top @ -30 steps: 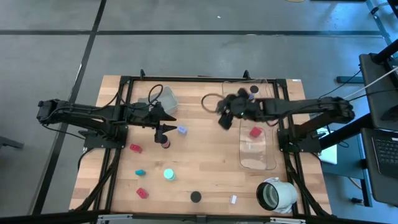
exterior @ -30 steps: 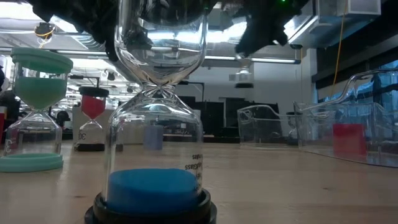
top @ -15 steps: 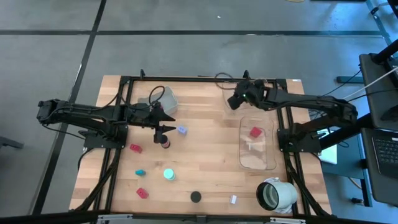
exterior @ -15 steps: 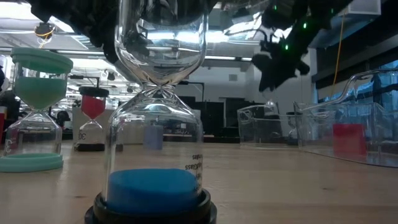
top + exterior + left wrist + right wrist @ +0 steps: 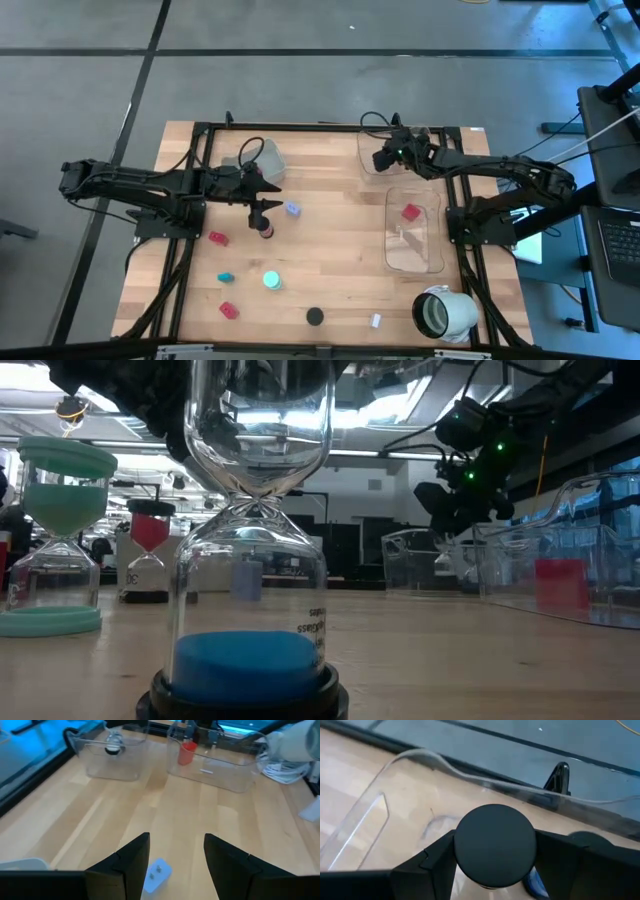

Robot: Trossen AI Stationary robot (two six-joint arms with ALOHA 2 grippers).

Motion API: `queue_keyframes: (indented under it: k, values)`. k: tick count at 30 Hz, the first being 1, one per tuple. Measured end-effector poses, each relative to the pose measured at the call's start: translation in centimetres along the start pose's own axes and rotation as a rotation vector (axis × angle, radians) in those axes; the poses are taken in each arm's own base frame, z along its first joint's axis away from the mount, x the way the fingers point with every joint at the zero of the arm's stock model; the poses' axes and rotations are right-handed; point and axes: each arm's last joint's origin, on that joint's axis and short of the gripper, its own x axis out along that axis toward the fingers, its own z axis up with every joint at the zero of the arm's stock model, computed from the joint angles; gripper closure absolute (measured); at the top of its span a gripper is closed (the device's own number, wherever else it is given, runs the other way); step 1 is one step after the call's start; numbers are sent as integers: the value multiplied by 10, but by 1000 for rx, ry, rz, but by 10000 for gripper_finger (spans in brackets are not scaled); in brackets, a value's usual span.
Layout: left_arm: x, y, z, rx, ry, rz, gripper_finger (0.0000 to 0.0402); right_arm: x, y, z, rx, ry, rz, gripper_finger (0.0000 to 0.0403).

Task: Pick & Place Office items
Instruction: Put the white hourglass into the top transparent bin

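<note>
My right gripper [image 5: 381, 160] hangs over the clear tray [image 5: 366, 140] at the table's far right, shut on a black-capped piece [image 5: 495, 842] with a blue bit under the cap. My left gripper [image 5: 272, 199] stands open above the table's left middle with nothing between its fingers. A lavender cube [image 5: 157, 872] lies on the wood just beyond them, and a dark red-and-black piece [image 5: 265, 230] stands beside them. Red blocks [image 5: 218, 238] [image 5: 229, 310], teal pieces [image 5: 226, 277] [image 5: 272, 281], a black cap [image 5: 315, 316] and a white bit [image 5: 375, 321] rest on the near half. My right gripper pinches the piece between its two fingers [image 5: 435, 862], which sit on opposite sides just below the round black cap [image 5: 470, 870]. They slant down from the table's right. The piece is lowered into the tray; its lower part is hidden.
A second clear tray [image 5: 390, 255] on the right holds a red block [image 5: 410, 212]. A grey tray [image 5: 262, 157] stands at the far left, a big white hollow cylinder [image 5: 445, 312] at the near right. Bare wood lies in the middle.
My right gripper has swung from the table's middle toward the far right corner, sinking and rolling as it went. The black-capped piece went with it and now hangs in the far clear tray.
</note>
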Motion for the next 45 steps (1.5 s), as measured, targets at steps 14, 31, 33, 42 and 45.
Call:
queue_keyframes:
  k: [14,31,33,42,45]
  values:
    - [0,1,0,0,-9,45,217,7,-6,-10,29,-25,3,190]
    - [0,1,0,0,-9,44,217,9,-7,-16,45,-47,24,190]
    - [0,1,0,0,-9,45,217,9,-7,-16,46,-47,24,186]
    - [0,1,0,0,-9,44,217,9,-7,-16,40,-48,24,143]
    - [0,1,0,0,-9,44,217,9,-7,-16,40,-52,26,144]
